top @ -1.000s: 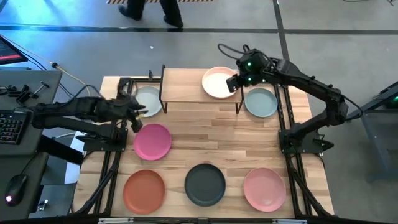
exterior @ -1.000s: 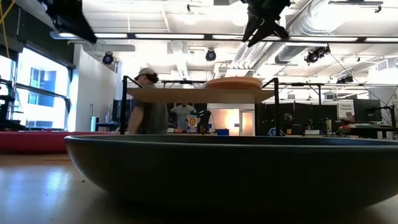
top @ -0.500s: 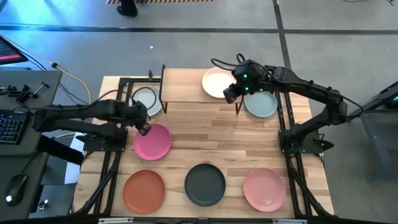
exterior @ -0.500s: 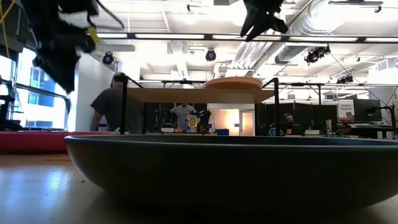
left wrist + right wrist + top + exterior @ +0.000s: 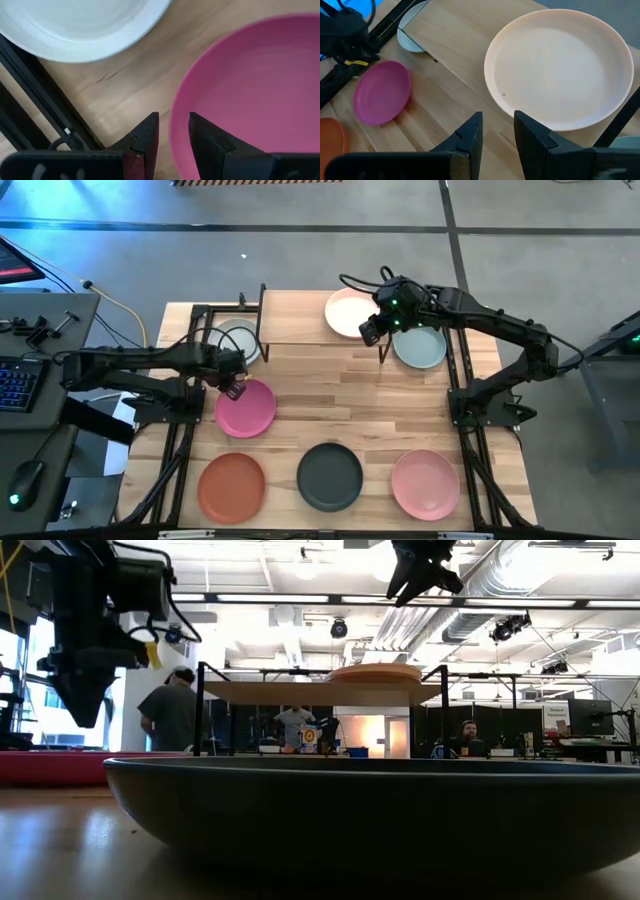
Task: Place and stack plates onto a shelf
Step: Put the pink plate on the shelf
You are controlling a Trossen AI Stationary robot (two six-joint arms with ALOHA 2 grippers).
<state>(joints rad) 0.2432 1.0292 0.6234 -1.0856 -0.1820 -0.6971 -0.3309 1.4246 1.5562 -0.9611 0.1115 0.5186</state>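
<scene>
Shelf (image 5: 300, 317) is set at the far edge of the tabletop (image 5: 330, 405), with a peach plate (image 5: 349, 312) lying on its right end. The right end effector (image 5: 371, 331) is held over the near rim of that plate, fingers (image 5: 470, 135) parted by a narrow gap and holding nothing. One grey-green plate (image 5: 421, 346) lies on the tabletop just right of the shelf, the other (image 5: 238, 340) just left of it. The left end effector (image 5: 233, 385) is placed at the far-left rim of the magenta plate (image 5: 246, 407), fingers (image 5: 146, 136) slightly apart (rim edge seen in the gap, contact not discernible). Along the near edge are found a terracotta plate (image 5: 232, 486), a charcoal plate (image 5: 330, 476) and a pink plate (image 5: 425, 483). A person (image 5: 172, 716) is seen in the room beyond.
</scene>
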